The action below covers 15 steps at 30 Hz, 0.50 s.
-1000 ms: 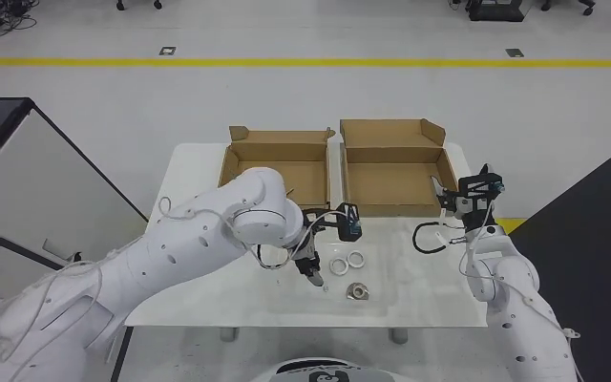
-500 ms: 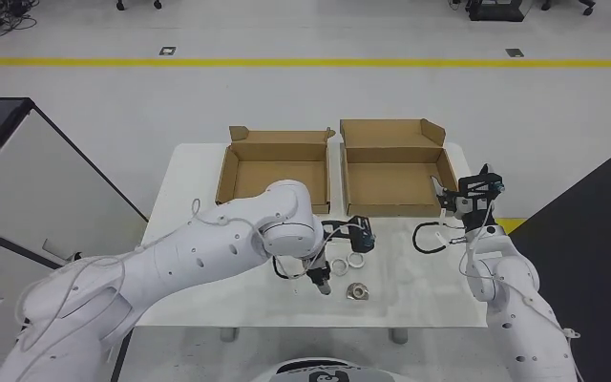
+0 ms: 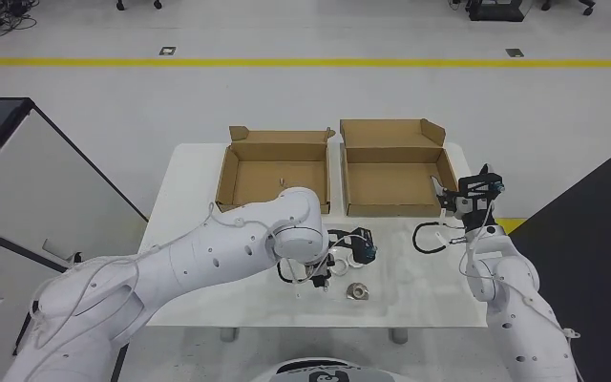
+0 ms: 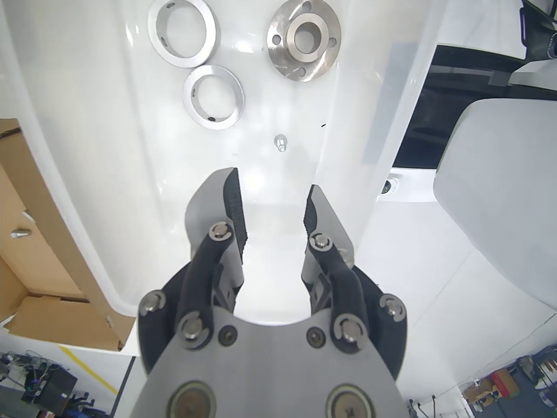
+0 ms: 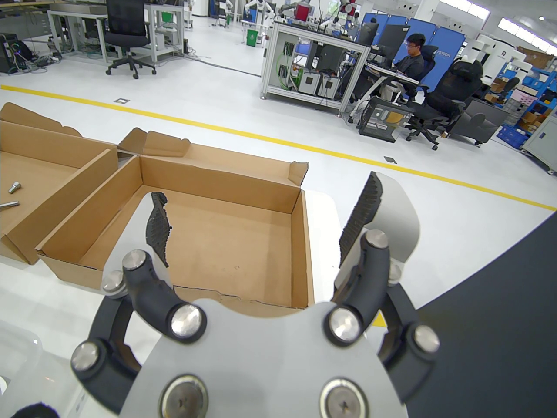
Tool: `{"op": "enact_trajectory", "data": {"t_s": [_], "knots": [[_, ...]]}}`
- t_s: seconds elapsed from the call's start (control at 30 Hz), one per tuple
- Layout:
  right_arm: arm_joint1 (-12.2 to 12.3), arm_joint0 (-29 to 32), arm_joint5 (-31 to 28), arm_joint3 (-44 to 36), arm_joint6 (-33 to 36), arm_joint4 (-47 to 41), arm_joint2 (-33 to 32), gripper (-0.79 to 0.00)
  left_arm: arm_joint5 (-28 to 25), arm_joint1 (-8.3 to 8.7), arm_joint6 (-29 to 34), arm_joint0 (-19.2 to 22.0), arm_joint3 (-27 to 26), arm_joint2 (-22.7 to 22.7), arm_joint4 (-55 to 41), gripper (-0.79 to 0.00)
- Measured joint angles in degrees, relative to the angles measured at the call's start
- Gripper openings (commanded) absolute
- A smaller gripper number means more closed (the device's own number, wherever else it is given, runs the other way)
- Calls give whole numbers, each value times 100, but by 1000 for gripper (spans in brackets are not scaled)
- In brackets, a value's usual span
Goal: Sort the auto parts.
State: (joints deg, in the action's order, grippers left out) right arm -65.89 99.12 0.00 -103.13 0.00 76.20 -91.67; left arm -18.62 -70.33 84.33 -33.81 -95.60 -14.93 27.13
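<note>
In the left wrist view my left gripper (image 4: 272, 182) hangs open and empty over a clear plastic tray (image 4: 130, 176). A small steel pin (image 4: 280, 142) lies just ahead of its fingertips. Farther along the tray lie two aluminium rings (image 4: 153, 28) (image 4: 213, 120) and a steel flange (image 4: 283, 58). From above, the left gripper (image 3: 317, 279) sits over the tray, beside the flange (image 3: 357, 290). My right gripper (image 5: 264, 187) is open and empty above the near right corner of the right cardboard box (image 5: 217, 241), held off the table (image 3: 468, 201).
Two open cardboard boxes stand side by side at the table's far edge. The left box (image 3: 277, 177) holds two bolts (image 5: 14, 185); the right box (image 3: 391, 177) shows a bare floor. A black cable loop (image 3: 425, 239) lies near the right arm.
My left arm has swung to the right and toward the table's front, bringing its gripper lower over the tray and covering the rings from above. The right arm has not moved.
</note>
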Motion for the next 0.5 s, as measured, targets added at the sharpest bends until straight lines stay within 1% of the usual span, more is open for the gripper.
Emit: {"op": "enact_trajectory", "data": {"t_s": [0.3,0.5], "knots": [[0,0,0,0,0,0,0,0,-138,-216,-101,-103,278,243,-89,-449],[0,0,0,0,0,0,0,0,-192,-374,-125,-101,556,365,-58,-474]]}}
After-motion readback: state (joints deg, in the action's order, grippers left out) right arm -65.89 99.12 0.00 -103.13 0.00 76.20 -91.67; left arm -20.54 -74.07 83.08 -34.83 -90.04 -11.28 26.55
